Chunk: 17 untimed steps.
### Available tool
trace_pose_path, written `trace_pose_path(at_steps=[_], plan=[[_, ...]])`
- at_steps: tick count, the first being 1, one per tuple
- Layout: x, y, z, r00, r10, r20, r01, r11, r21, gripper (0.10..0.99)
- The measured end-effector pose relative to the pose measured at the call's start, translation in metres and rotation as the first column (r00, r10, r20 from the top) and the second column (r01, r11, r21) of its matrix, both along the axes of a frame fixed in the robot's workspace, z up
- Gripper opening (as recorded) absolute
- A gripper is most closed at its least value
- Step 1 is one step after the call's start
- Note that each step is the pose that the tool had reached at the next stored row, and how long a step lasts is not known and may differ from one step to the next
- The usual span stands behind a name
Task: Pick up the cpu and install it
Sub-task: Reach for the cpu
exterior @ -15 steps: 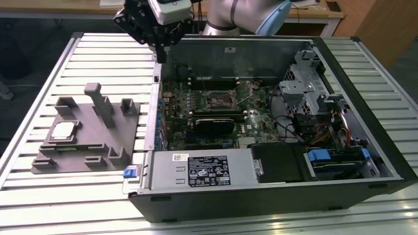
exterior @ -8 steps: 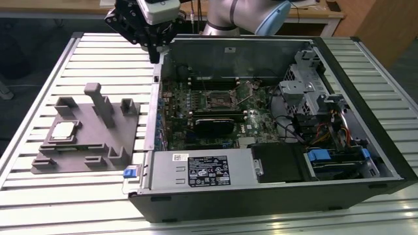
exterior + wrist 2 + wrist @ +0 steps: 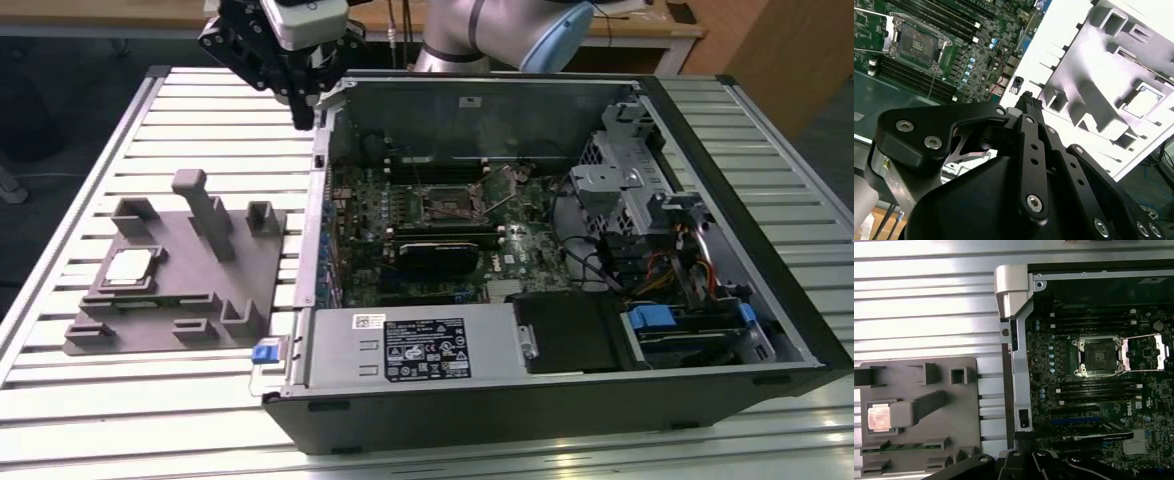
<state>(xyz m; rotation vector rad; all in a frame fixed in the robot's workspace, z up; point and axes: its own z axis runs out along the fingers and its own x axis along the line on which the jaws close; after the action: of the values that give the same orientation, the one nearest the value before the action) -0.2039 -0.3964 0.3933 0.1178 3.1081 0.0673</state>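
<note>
The black jointed-metal gripper (image 3: 306, 120) hangs above the slatted aluminium table (image 3: 200, 110), just beside the back corner of the open black and grey computer case (image 3: 534, 410). It holds nothing that I can see, and its fingers are shut together. I judge that it sits high for looking: from up there both wrist views take in the pick-up place and the place of installation at once

The cpu (image 3: 130, 268), a small flat square chip with a silvery-white metal top and a thin darker rim, lies well apart from the gripper, low down and off to one side of it. It rests in a square recess of the grey moulded plastic fixture (image 3: 154, 322). The recess walls sit close around its edges, which probably keeps it square and at a known spot for grasping. It lies flat, top upward, and its metal face catches the light more brightly than the dull grey around it

On the gripper's other side, down inside the case, the green motherboard (image 3: 1054, 385) carries the square dark cpu socket (image 3: 1099, 356). Its metal retaining frame is swung aside, so the seat is bare, left that way, I take it, to receive the chip. The cpu is not yet picked up
</note>
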Motion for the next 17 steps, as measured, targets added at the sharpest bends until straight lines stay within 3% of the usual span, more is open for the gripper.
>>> trace_pose_path(at_steps=[17], plan=[[-0.0264,0.0000,0.0000,1.0000,0.000,0.0012,0.000,1.0000,0.000,0.106]])
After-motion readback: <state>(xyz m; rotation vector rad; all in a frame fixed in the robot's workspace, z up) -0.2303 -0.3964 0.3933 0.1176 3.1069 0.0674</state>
